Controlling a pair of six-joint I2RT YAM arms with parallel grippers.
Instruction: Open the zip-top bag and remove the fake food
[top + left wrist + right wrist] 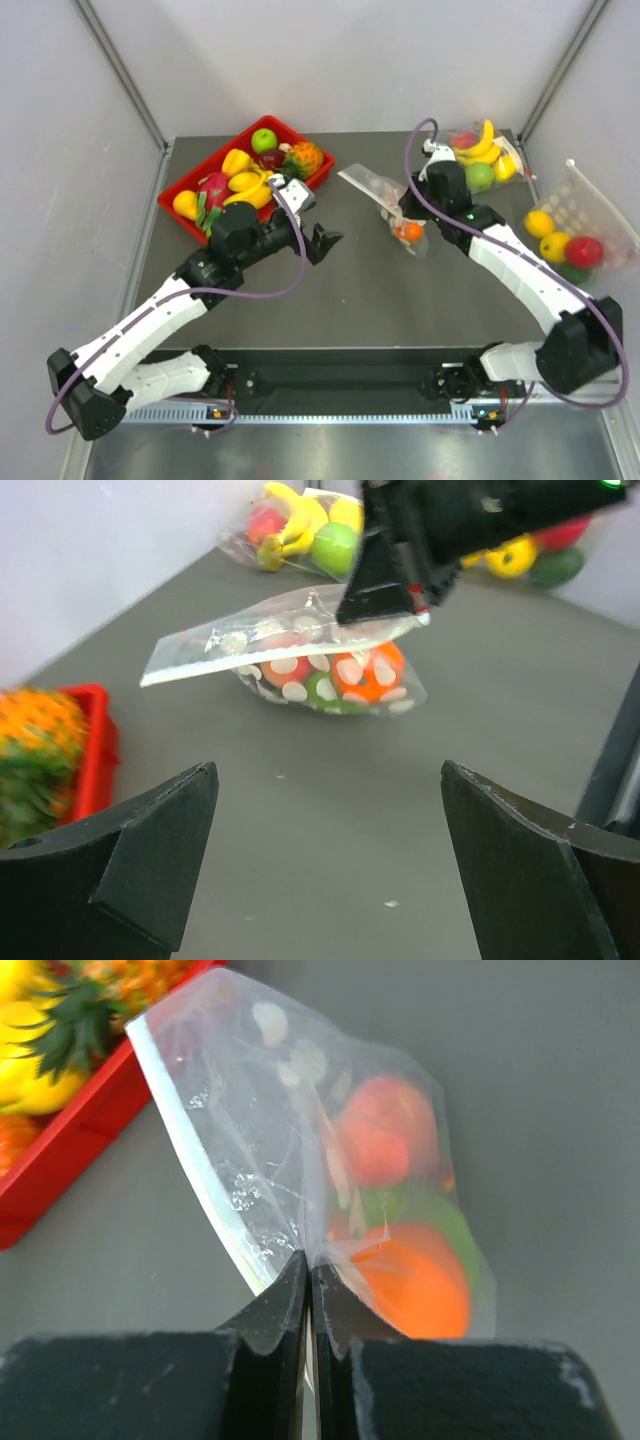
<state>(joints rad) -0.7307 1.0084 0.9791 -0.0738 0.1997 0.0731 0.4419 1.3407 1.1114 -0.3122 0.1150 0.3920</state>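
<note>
Right wrist view is showing the right gripper [308,1288] clamping, jaws pressed together, on the clear film of the zip-top bag [290,1150], just beside its white zip strip. The bag is sagging floppily, speckled with pale round dots. The fake food [412,1282] is bunching inside it: a pinkish peach, a green fruit and an orange one. The bag is hanging right of centre above the grey table [400,300], its zip edge pointing toward the red tray [178,195]. The left gripper [328,772] is facing it, jaws wide apart, gripping nothing.
</note>
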